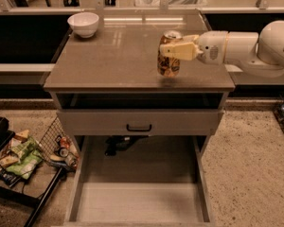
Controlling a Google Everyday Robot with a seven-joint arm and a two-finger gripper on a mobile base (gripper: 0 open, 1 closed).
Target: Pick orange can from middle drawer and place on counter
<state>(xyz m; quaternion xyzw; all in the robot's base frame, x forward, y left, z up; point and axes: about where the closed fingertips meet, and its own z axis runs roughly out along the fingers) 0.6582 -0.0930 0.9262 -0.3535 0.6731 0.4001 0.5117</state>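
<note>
gripper (173, 51) clamps orange can (169, 54) upright, just above counter (118, 60) at right front; middle drawer (139, 202) open below.

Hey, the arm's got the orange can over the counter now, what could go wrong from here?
1. The gripper holds the orange can near its top, apparently just above the counter. If it is released from there, it may land tilted and tip over.
2. The can hangs close to the counter's front edge, so a tipped can might roll off into the open middle drawer below or onto the floor.
</note>
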